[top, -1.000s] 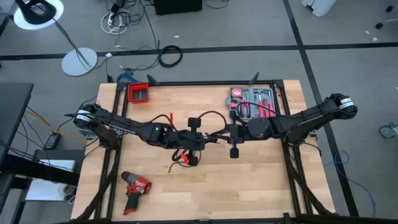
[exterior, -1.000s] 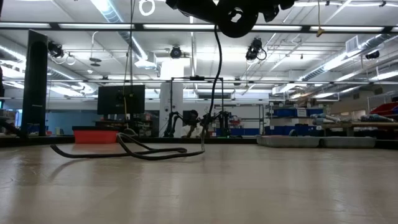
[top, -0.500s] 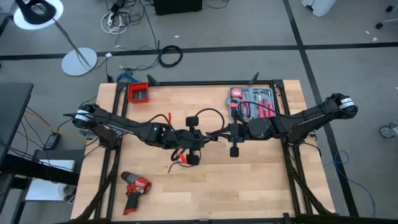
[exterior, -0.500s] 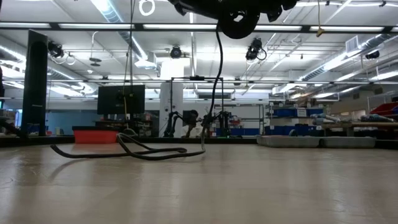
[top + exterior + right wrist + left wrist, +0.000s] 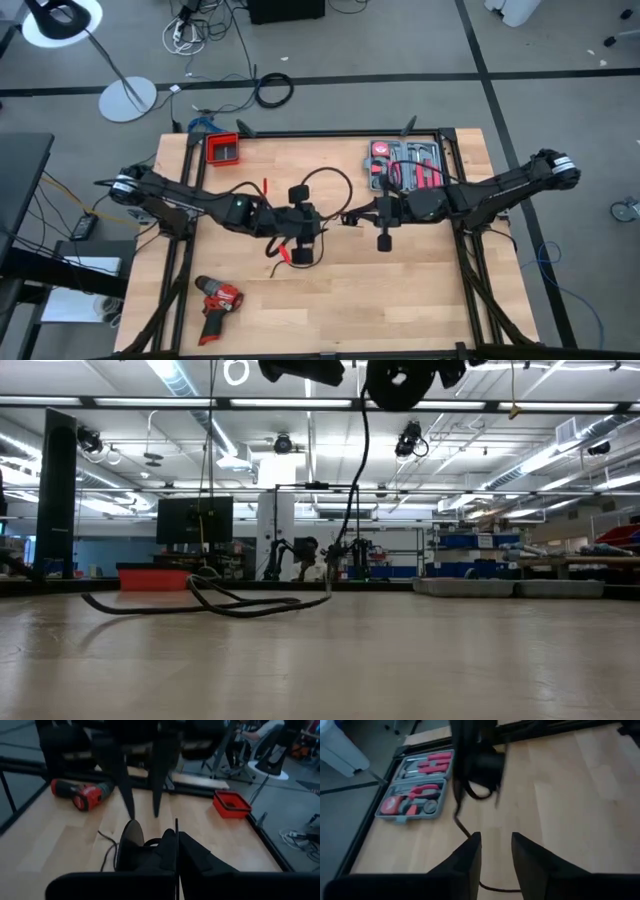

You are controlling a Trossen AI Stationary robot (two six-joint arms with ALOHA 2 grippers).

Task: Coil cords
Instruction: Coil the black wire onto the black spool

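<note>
Your right gripper (image 5: 176, 851) is pinched shut on the thin black cord (image 5: 330, 178), holding it above the middle of the wooden desk (image 5: 430, 280), toward the far edge. From there the cord loops over to your left gripper (image 5: 495, 857), whose fingers stand slightly apart with nothing between them, facing the right one.
</note>
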